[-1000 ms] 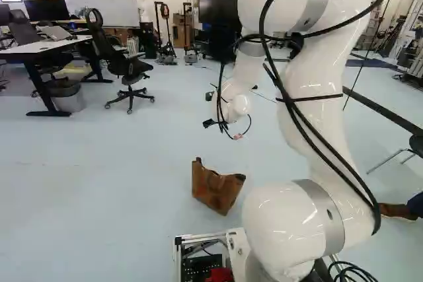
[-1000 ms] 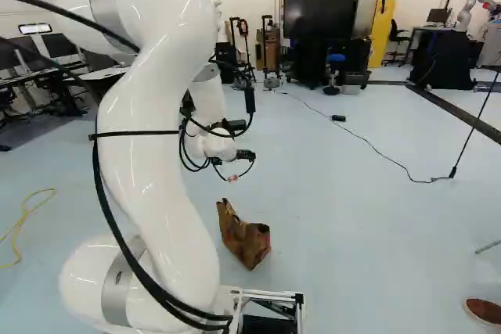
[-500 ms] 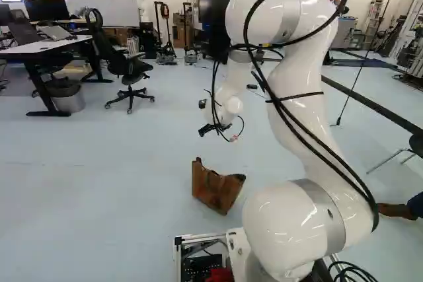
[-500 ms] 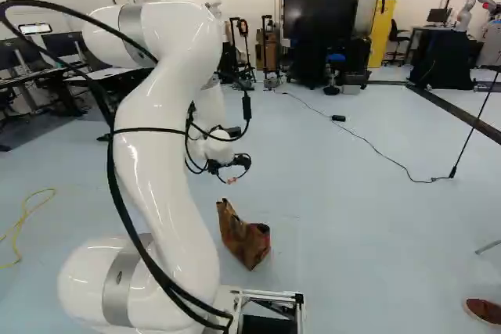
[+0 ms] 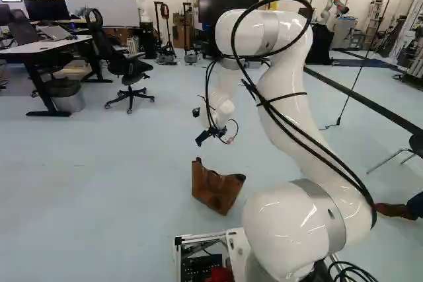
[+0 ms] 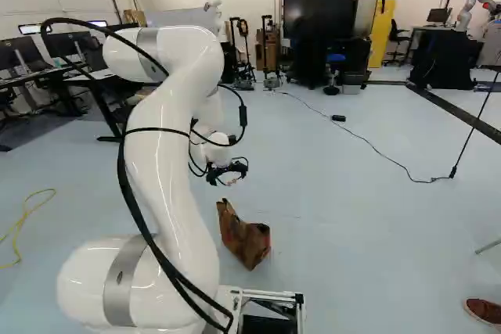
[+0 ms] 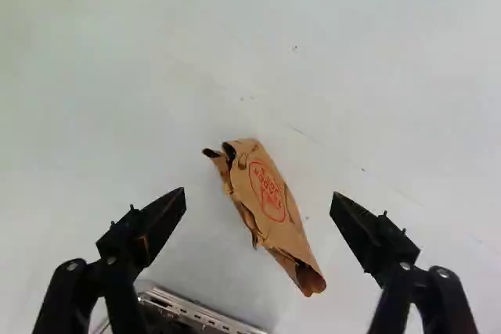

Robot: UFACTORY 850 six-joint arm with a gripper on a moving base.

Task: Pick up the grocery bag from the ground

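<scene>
Your floor (image 5: 79, 183) carries the bag's whole weight, so the lift itself is all left to do. Your arm (image 5: 283, 90) reaches out ahead of the base and bends down, its wrist over the floor near the bag. I'd judge you partway through the approach, with the aim roughly right and the descent, grip and raise remaining.

Your bag (image 5: 215, 191) is brown, creased paper, on the floor just ahead of the base frame (image 6: 270, 301). From the wrist you see it below, in the gap between the fingers, running aslant to them, with neither one touching it.

Your end effector (image 7: 258, 199) has its fingers spread wide and holds nothing. That part of the setup looks ready; you may want to turn the wrist a little so they close across the bag's narrow side.

Smallest of all, the ragged edge (image 7: 228, 150) could tear if you pinch only there.
</scene>
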